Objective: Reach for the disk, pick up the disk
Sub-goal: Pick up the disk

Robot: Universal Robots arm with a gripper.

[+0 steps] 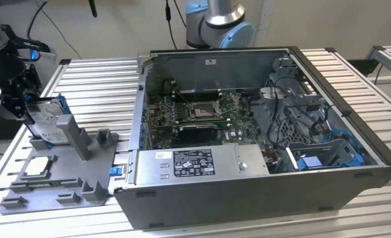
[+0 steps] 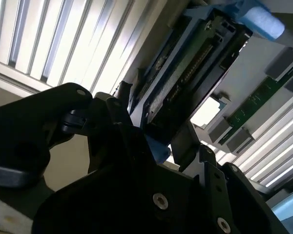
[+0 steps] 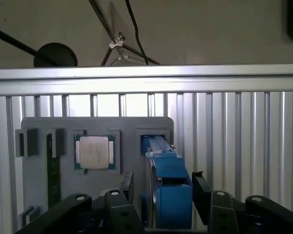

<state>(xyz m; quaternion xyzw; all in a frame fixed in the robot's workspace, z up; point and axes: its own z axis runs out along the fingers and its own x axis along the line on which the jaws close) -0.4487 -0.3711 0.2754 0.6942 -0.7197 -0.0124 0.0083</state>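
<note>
Fingers [image 3: 201, 192] of the gripper [image 3: 162, 195] sit open on both sides of the disk [image 3: 168, 187], which stands on edge in a slot of the grey fixture tray [image 1: 56, 191] at the exterior view's left, beside the open computer case [image 1: 261, 148].

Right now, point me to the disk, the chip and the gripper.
disk [image 1: 46, 124], exterior view, white label face.
chip [image 3: 94, 151], first wrist view, middle of its silver lid.
gripper [image 3: 162, 187], first wrist view, midway between its fingertips, either side of the disk.
</note>
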